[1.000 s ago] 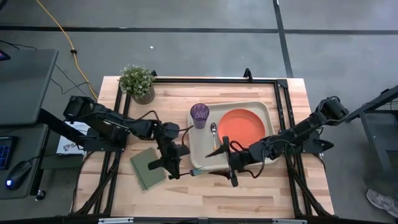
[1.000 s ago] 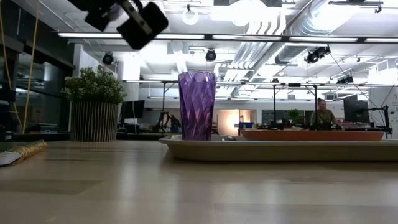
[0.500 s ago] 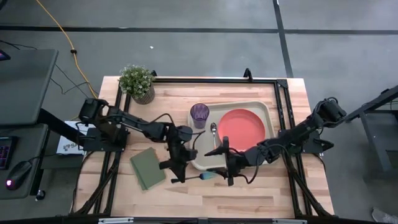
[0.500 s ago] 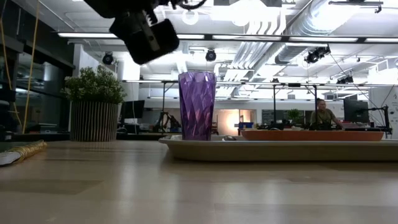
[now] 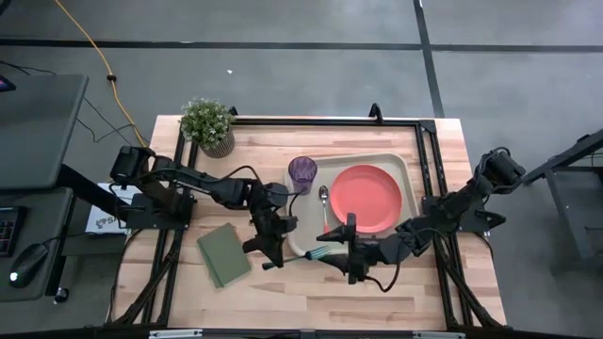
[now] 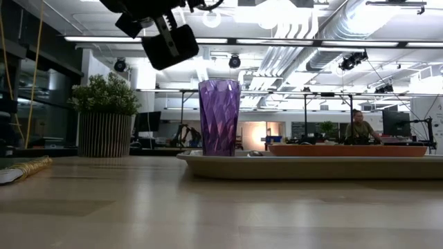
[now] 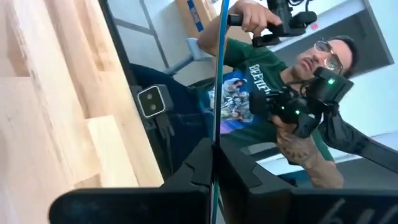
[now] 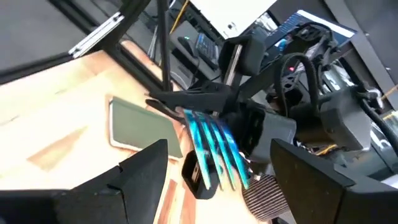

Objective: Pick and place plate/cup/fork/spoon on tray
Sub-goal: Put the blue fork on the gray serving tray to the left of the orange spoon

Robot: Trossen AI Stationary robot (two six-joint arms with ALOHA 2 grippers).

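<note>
The light-blue fork [image 5: 318,252] hangs in the air off the near left corner of the beige tray [image 5: 407,168]. My left gripper [image 5: 278,252] is shut on it. My right gripper [image 5: 339,250] is open, with one finger on either side of the fork's tines [image 8: 214,146], touching nothing. The orange-red plate [image 5: 367,198], the purple cup [image 5: 302,174] and the spoon [image 5: 325,202] rest on the tray. In the low view, the left gripper [image 6: 166,41] is high above the table. My left gripper pinches the fork's handle [image 7: 216,134] between its two fingers, which come about level from the table's far side. The fork lies across the fingers. It is lifted clear of the table, tines toward my right gripper.
A green pad [image 5: 223,254] lies on the table to the left of the tray. A potted plant [image 5: 209,124] stands at the far left. A black frame [image 5: 330,121] runs around the table. A person [image 7: 273,81] with hand controllers stands beyond the table's near edge.
My left gripper has carried the fork a little way toward the table's right edge, closer to my right gripper. The fork's tines now lie between the right gripper's open fingers. The right gripper has stayed almost in place.
</note>
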